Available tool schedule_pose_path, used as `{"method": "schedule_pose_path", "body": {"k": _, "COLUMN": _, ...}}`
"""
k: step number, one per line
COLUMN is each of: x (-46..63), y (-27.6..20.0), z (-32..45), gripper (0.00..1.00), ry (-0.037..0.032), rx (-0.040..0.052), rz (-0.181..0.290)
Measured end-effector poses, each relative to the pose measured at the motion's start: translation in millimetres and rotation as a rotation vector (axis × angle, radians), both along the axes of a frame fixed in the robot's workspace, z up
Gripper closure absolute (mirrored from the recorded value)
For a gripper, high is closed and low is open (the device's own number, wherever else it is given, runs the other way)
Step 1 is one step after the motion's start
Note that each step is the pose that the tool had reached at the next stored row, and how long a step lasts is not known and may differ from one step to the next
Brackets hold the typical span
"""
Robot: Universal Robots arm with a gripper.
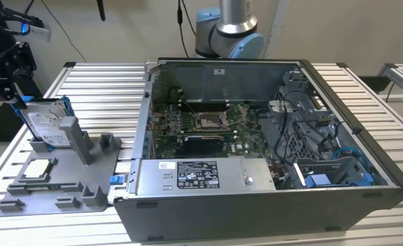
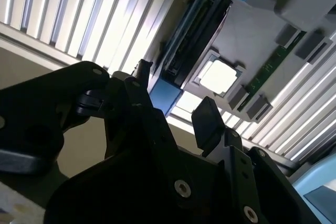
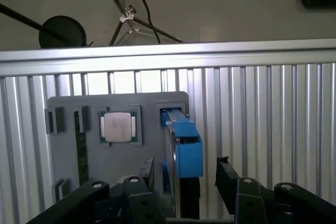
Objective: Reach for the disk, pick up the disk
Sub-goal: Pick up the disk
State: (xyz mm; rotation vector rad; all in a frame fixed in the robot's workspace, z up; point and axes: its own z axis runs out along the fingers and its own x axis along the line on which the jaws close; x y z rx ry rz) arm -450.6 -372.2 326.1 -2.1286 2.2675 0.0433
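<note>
In the exterior view the gripper [image 1: 11, 95] hangs just above the disk [image 1: 44, 123], which stands upright in a grey fixture [image 1: 85, 169] on the slatted counter [image 1: 105, 87]. In the second wrist view the fingers [image 2: 207, 124] are spread apart, with the disk's [image 2: 191, 40] blue end between them. In the first wrist view the fingers [image 3: 227, 174] flank the disk [image 3: 186, 148] without clamping it, and the processor chip [image 3: 119, 127] sits beside it.
</note>
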Motion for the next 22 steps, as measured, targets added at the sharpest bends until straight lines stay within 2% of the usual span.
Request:
{"method": "schedule_pose_path", "body": {"k": 6, "x": 0.0, "y": 4.4, "z": -7.7, "gripper": 0.00, "ry": -0.0002, "rx": 0.0001, "rz": 0.000}}
{"method": "schedule_pose_path", "body": {"k": 22, "x": -0.2, "y": 4.4, "z": -32.8, "gripper": 0.00, "ry": -0.0028, "rx": 0.0000, "rz": 0.013}}
